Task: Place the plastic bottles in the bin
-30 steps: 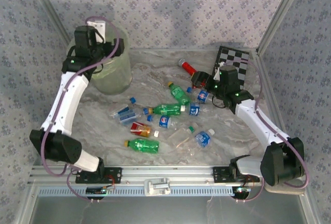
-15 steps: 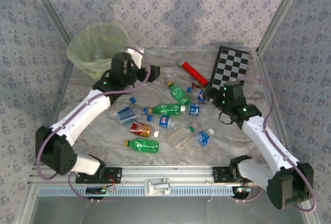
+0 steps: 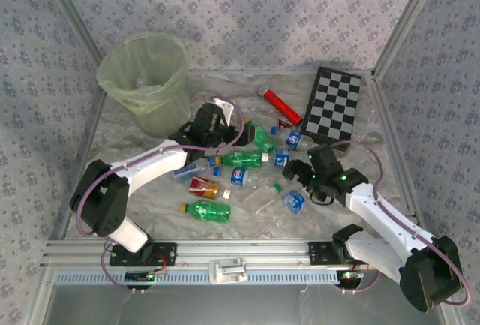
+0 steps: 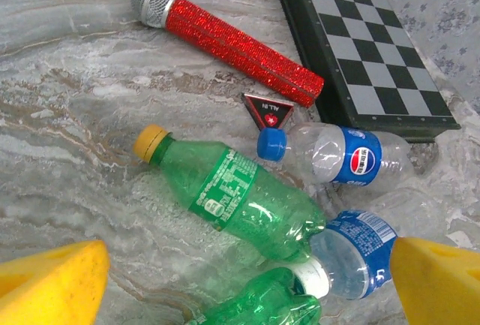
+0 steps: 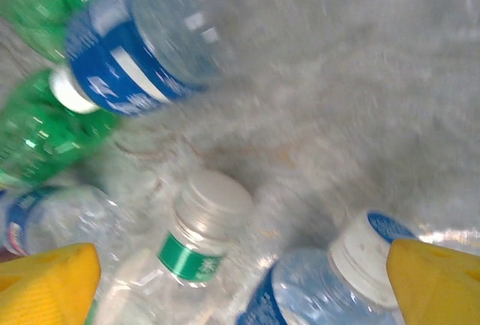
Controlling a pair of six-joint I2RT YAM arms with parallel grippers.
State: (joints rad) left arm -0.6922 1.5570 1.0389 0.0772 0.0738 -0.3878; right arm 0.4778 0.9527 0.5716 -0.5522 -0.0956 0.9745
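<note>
A second ago my left fingers were up over the bin, which stands at the far edge of the desk, well apart from the checkerboard, on its left side. Now that arm has swung away and come down over the pile of plastic bottles, near the checkerboard's left edge. The fingers are spread wide with nothing between them, so I judge that one delivery is finished and I am here for the next bottle.

Below them a green bottle with a yellow cap lies on its side, touching a blue-label bottle with a white cap. A clear bottle with a blue cap lies just beside the checkerboard's near corner. The red glitter microphone lies at a slant with one end at the checkerboard's edge and is not for me.

My right fingers have moved too. They were close to the checkerboard and have now come away from it, toward my bases. They are also released and empty. They hang over a clear bottle with a green band, though the view from this wrist is blurred.

Many bottles still lie on the desk, so I think most of the work remains.
</note>
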